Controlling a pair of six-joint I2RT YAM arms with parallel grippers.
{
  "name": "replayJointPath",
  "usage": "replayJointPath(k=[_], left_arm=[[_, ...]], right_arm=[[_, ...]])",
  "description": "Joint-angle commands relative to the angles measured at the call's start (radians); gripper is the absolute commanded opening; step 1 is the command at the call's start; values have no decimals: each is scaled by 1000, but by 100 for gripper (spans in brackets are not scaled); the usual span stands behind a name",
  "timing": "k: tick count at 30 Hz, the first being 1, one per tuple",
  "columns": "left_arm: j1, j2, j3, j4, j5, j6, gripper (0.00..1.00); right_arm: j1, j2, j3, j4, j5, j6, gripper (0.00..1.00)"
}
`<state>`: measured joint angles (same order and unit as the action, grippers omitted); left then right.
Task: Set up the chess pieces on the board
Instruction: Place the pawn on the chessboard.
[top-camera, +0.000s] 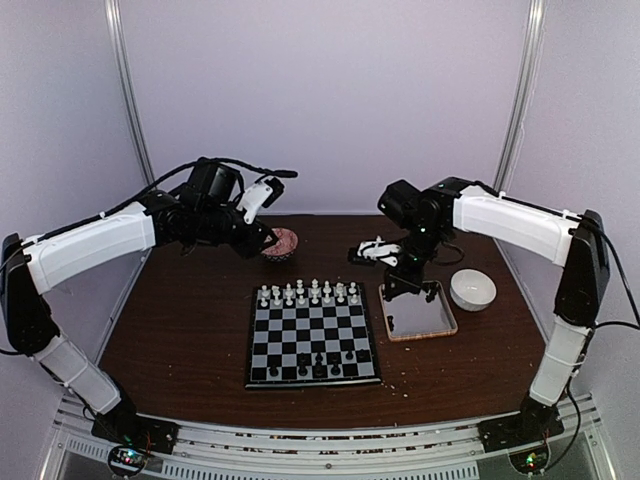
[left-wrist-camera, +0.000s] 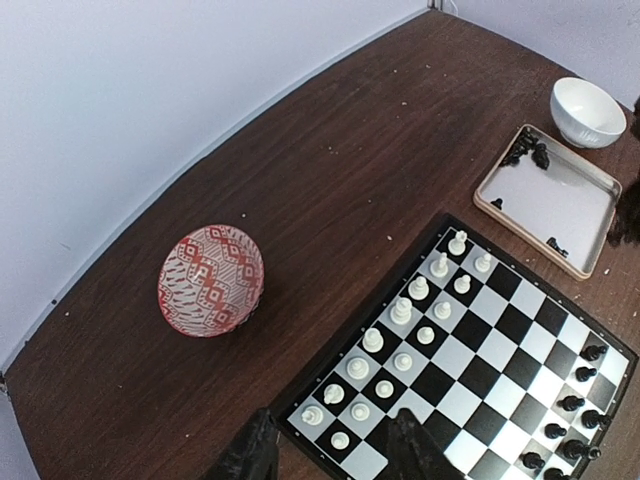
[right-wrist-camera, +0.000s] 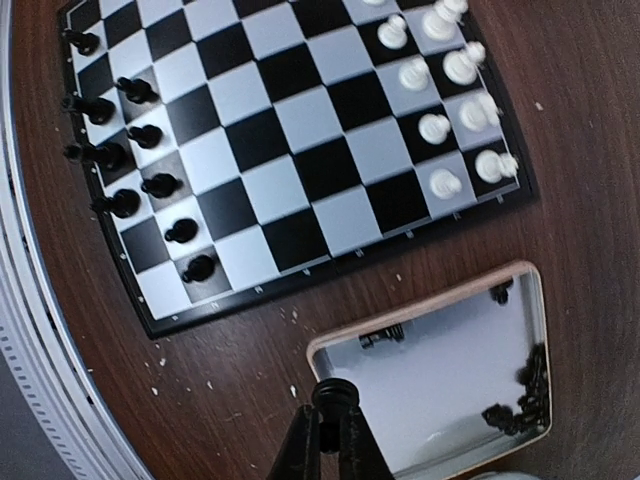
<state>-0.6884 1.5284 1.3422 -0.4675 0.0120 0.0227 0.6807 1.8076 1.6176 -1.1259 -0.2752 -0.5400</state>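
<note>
I work on a dark brown wooden table (top-camera: 180, 330) inside a pale lilac enclosure whose walls (top-camera: 320, 100) close it in behind and on both sides. Pale crumbs (right-wrist-camera: 160, 360) lie scattered by the near edge.

The board (top-camera: 312, 335) lies flat in the middle of the table, with bare wood to its left and in front. Just beside its right edge sits a wooden-rimmed tray (top-camera: 420, 318), and a white bowl (top-camera: 472, 289) stands to the right of that. A red-patterned bowl (left-wrist-camera: 210, 280) stands upright on the far left side, apart from the board.

The white pieces (top-camera: 305, 293) fill the two far rows. The black pieces (top-camera: 310, 368) stand in the two near rows, which are only partly filled. More black pieces (right-wrist-camera: 525, 395) lie in the tray, mostly along its edges.

My left gripper (left-wrist-camera: 332, 420) hangs over the board's far left corner with its fingers spread and nothing between them. My right gripper (right-wrist-camera: 332, 400) is over the tray's near rim, fingers pressed together. I cannot tell whether the small dark knob at the tips is a piece.
</note>
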Motion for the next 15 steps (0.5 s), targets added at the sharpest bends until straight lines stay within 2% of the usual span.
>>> replayJointPath(k=[1, 9, 15], left_arm=[[12, -41, 3, 41, -14, -15, 39], [19, -73, 0, 40, -32, -13, 39], [20, -85, 0, 35, -41, -15, 39]], right_arm=[[87, 116, 136, -78, -38, 0, 5], [212, 329, 379, -145, -45, 20, 6], [260, 413, 428, -150, -52, 21, 6]])
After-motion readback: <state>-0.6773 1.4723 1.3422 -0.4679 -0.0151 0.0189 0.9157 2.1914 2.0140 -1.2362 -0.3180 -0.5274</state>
